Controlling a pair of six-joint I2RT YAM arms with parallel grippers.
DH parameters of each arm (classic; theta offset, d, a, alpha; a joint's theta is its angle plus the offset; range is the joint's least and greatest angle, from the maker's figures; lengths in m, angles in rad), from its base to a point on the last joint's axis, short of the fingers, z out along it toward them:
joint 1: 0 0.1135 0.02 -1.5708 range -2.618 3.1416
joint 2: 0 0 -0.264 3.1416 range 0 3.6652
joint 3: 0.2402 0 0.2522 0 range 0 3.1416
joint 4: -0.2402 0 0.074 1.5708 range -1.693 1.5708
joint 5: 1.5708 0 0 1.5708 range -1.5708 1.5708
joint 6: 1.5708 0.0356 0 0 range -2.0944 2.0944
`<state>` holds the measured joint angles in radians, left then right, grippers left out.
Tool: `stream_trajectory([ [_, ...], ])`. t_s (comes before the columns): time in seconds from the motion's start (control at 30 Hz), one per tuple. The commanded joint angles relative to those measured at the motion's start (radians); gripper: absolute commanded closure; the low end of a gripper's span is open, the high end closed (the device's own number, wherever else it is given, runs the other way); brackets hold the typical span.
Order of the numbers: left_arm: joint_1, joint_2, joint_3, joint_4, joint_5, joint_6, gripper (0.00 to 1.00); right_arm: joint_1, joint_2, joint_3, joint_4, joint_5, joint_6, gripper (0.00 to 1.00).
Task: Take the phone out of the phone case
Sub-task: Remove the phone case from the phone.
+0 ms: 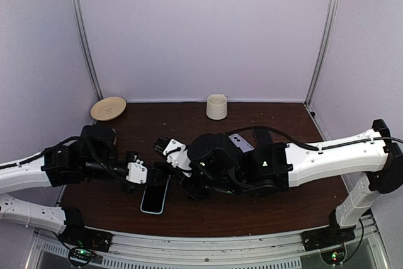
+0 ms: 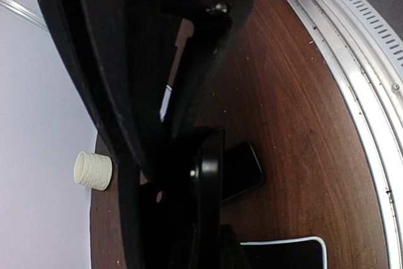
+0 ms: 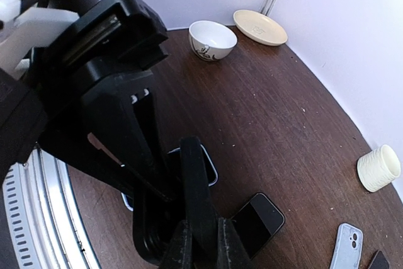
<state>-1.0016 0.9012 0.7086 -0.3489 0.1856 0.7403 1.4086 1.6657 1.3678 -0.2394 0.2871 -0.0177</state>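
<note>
A black phone case (image 3: 196, 181) stands on edge well above the table, and both grippers meet at it. My right gripper (image 3: 201, 231) is shut on its lower end, with the fingers (image 3: 179, 244) pressed against both faces. My left gripper (image 1: 146, 179) comes in from the left and is shut on the same case, whose glossy edge (image 2: 209, 181) fills the left wrist view. Whether the phone sits inside the case I cannot tell. In the top view the right gripper (image 1: 165, 163) sits close against the left one.
Under the grippers a phone with a light blue rim (image 1: 154, 198) lies flat. A bare black handset (image 3: 257, 222) lies beside it. A pale case (image 1: 240, 143) lies behind the right arm. A ribbed cup (image 1: 216, 106), a plate (image 1: 108, 108) and a bowl (image 3: 213, 40) stand at the back.
</note>
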Motion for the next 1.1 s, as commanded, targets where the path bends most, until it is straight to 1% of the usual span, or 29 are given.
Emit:
stream_trajectory([
  [0.0,0.010,-0.041,0.020,0.232,-0.137,0.008,1.00,0.011,-0.014,-0.011,0.013,0.055,0.100,1.00],
  [0.1,0.009,-0.044,0.017,0.245,-0.167,0.007,1.00,0.010,-0.027,-0.024,0.026,0.075,0.120,1.00],
  [0.27,0.009,-0.039,0.021,0.243,-0.170,0.004,1.00,0.009,-0.055,-0.048,0.041,0.099,0.139,1.00],
  [0.33,0.009,-0.037,0.023,0.243,-0.207,0.002,1.00,0.009,-0.069,-0.058,0.044,0.115,0.141,1.00],
  [0.47,0.010,-0.029,0.031,0.242,-0.238,-0.006,1.00,0.007,-0.094,-0.074,0.048,0.131,0.140,1.00],
  [0.87,0.011,-0.006,0.047,0.246,-0.343,-0.022,1.00,0.008,-0.172,-0.128,0.055,0.134,0.131,1.00],
  [0.97,0.011,0.000,0.047,0.249,-0.367,-0.022,1.00,0.007,-0.192,-0.139,0.049,0.159,0.122,1.00],
  [1.07,0.011,0.007,0.048,0.258,-0.420,-0.019,1.00,0.001,-0.212,-0.142,0.030,0.186,0.119,1.00],
])
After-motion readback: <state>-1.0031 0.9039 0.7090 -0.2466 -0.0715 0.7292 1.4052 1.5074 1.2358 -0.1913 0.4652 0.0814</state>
